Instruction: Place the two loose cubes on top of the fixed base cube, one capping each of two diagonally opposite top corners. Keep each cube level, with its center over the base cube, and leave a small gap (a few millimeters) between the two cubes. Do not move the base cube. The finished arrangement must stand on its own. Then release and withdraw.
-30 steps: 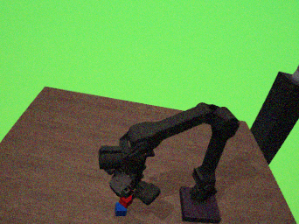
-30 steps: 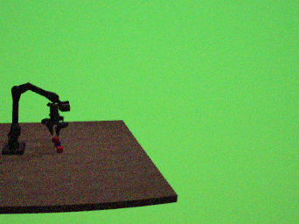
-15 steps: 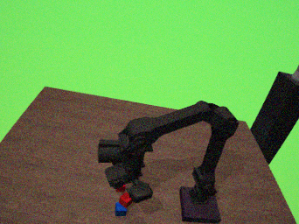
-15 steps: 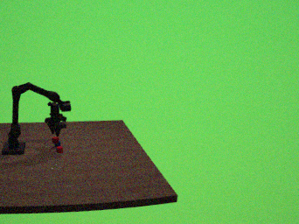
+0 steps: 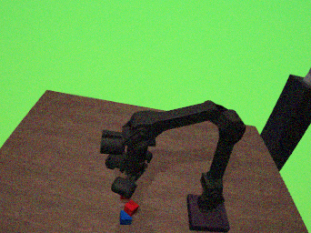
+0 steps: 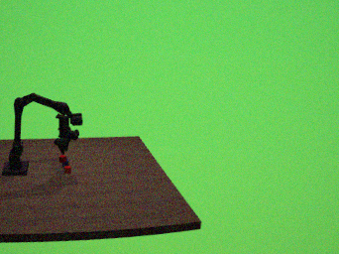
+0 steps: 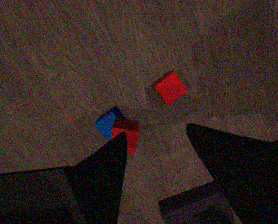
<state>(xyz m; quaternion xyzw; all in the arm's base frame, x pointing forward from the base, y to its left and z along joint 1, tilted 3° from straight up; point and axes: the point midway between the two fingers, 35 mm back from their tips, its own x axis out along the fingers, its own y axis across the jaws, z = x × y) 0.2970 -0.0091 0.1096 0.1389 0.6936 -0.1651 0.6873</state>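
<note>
The blue base cube [image 5: 125,218] [image 7: 105,125] stands on the table, partly covered. One red cube [image 5: 131,207] [image 6: 62,158] [image 7: 131,142] sits on top of it, offset over one side and overhanging; it looks roughly level. The other red cube [image 6: 67,170] [image 7: 170,88] lies on the table a short way off; in the top view only a sliver shows below the gripper. My gripper [image 7: 156,132] is open and empty above the cubes. In the wrist view, its left fingertip overlaps the stacked red cube; contact cannot be told.
The arm's base plate [image 5: 195,217] [image 6: 15,171] [image 7: 187,196] stands on the wooden table [image 5: 59,166] [image 6: 129,195] near the cubes. A dark post [image 5: 288,116] rises beyond the table's right edge in the top view.
</note>
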